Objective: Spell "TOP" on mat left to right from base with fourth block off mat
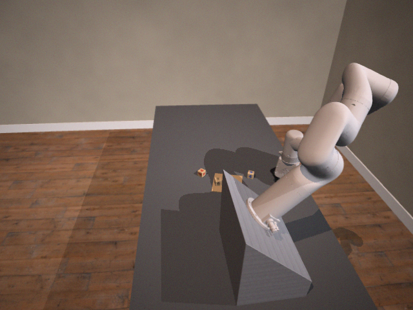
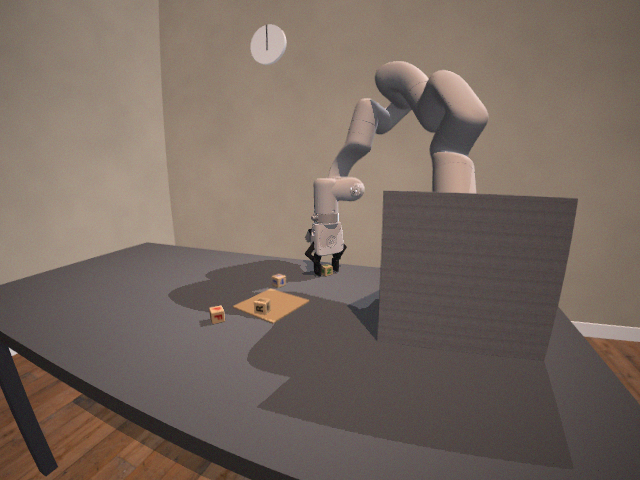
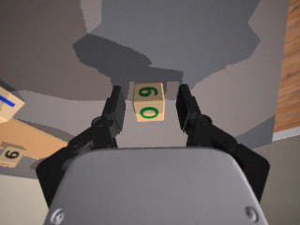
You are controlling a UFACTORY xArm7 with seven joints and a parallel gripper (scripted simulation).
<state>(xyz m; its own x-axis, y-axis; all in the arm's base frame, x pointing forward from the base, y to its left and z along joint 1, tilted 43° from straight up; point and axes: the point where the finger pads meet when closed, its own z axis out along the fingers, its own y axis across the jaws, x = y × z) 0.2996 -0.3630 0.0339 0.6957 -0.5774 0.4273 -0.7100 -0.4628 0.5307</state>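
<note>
My gripper (image 2: 326, 269) (image 3: 150, 95) is open, low over the table, one finger on each side of the green-lettered block (image 2: 327, 270) (image 3: 149, 102), with gaps. That block shows O on top, a 6 or 9 on one side and N on another. The black-lettered block (image 1: 217, 181) (image 2: 262, 306) (image 3: 11, 154) stands on the mat (image 1: 216, 188) (image 2: 284, 304) (image 3: 33, 138), an R on one side; its top letter is unclear. The blue-lettered block (image 1: 250, 174) (image 2: 279, 280) (image 3: 7, 104) and the red-lettered block (image 1: 201, 172) (image 2: 217, 314) lie off the mat on opposite sides.
A large grey wedge-shaped block (image 1: 277, 253) (image 2: 475, 273) stands on the dark table (image 1: 186, 133) (image 2: 155, 361). It hides part of the mat in the top view. The arm rises from the wedge's sloping face. The table edge shows at the right in the wrist view.
</note>
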